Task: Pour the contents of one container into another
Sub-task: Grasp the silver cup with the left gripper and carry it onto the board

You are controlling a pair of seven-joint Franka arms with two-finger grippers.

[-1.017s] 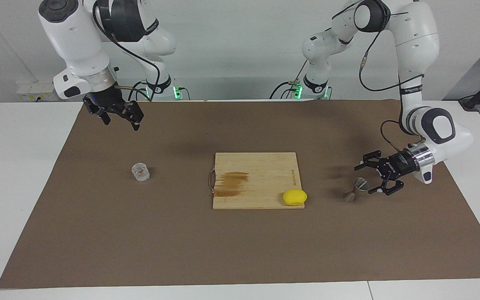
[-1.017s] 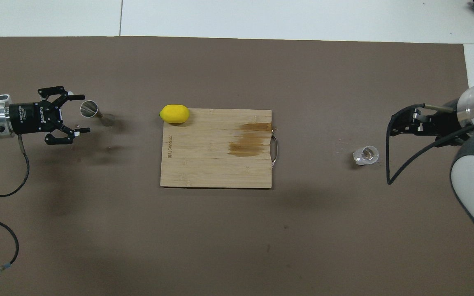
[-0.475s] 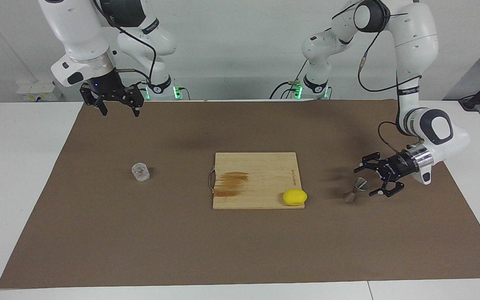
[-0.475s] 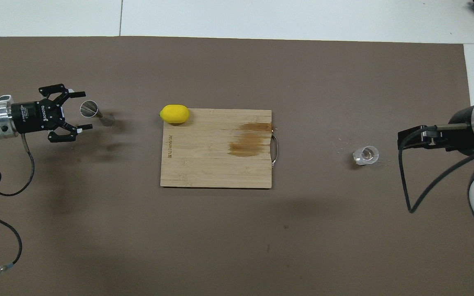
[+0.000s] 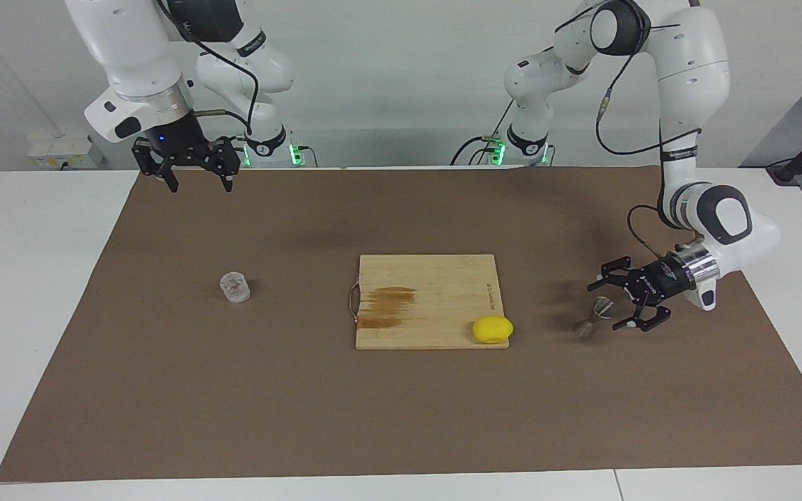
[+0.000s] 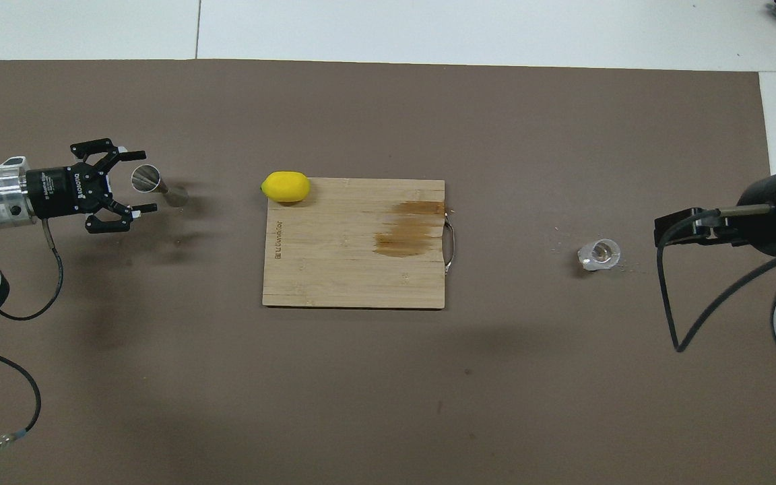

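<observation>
Left gripper point(image 5: 610, 305) sits low w/ its fingers spread wide around the top cone of the small silver hourglass steel jigger point(image 5: 594, 316), not clamped on it; jigger stands on the brown mat point(image 5: 401, 417) toward the left arm's end. Right gripper point(image 5: 195, 182) hangs high over the mat's robot-side edge, fingers parted, nothing in them. Small clear faceted glass tumbler point(image 5: 235, 287) stands alone on the mat toward the right arm's end. From the facing view I can see the right fingertips apart; overhead view only gives me its dark body point(image 6: 698, 225). Overhead shows the jigger's open mouth point(image 6: 145, 178) between the left fingers. Vs 1 s ago: right gripper rose and pulled back toward its base, left gripper crept closer around the jigger. Wooden cutting board point(image 5: 429, 278) w/ a yellow lemon point(image 5: 492, 329) at its corner unchanged.
</observation>
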